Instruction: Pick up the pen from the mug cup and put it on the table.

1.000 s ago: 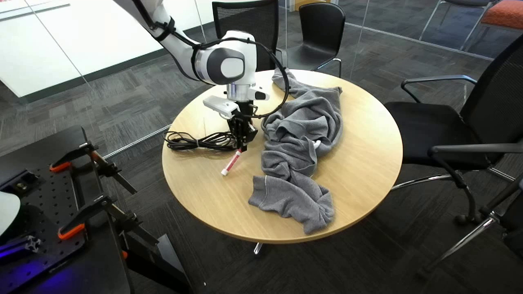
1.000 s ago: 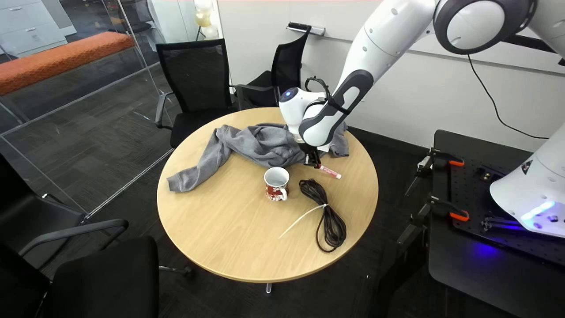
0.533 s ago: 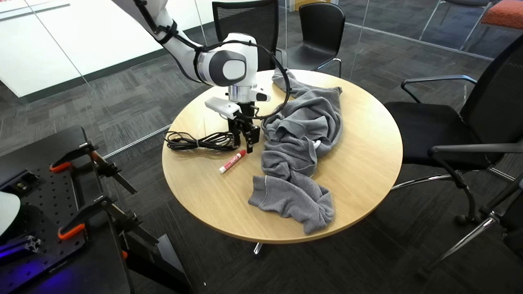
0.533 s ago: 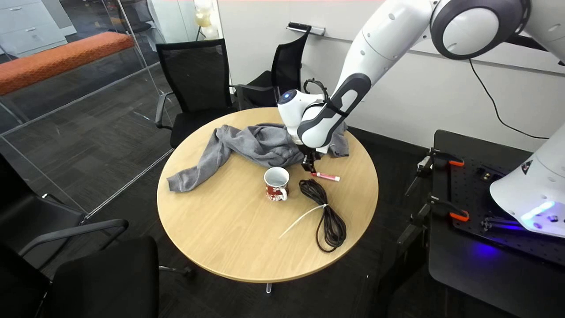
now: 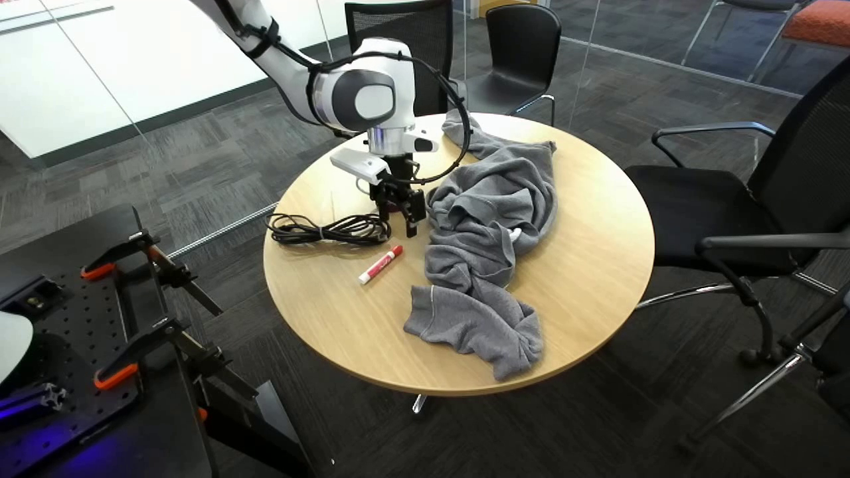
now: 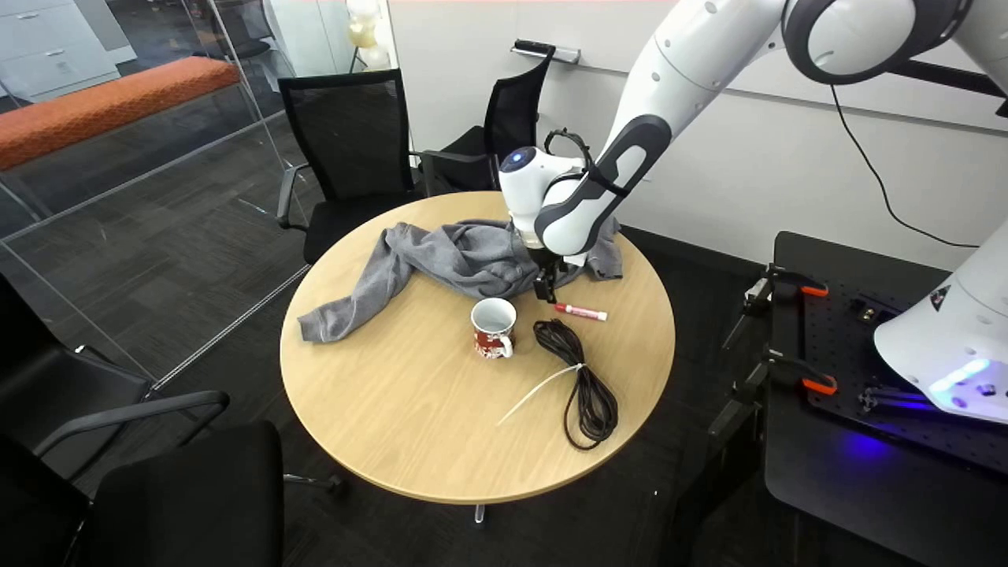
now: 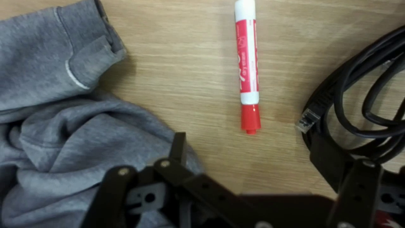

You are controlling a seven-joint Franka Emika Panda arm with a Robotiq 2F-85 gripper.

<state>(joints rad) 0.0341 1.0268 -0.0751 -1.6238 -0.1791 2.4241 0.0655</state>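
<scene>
Pen (image 7: pixel 248 63) is showing red cap, white barrel, red label striped white; mug cup (image 6: pixel 487 339) is bearing white pattern on red; table (image 6: pixel 409 417) is displaying light woodgrain; cloth (image 5: pixel 488 212) is showing grey, white-stitched; cable (image 6: pixel 583 384) is showing black.

In an exterior view, the pen (image 6: pixel 581 313) lies on the table (image 6: pixel 409 409), right of the mug cup (image 6: pixel 488 337). The cable coil (image 6: pixel 587 387) lies nearer than the pen; the garment (image 6: pixel 472 256) stretches across the far half.
</scene>
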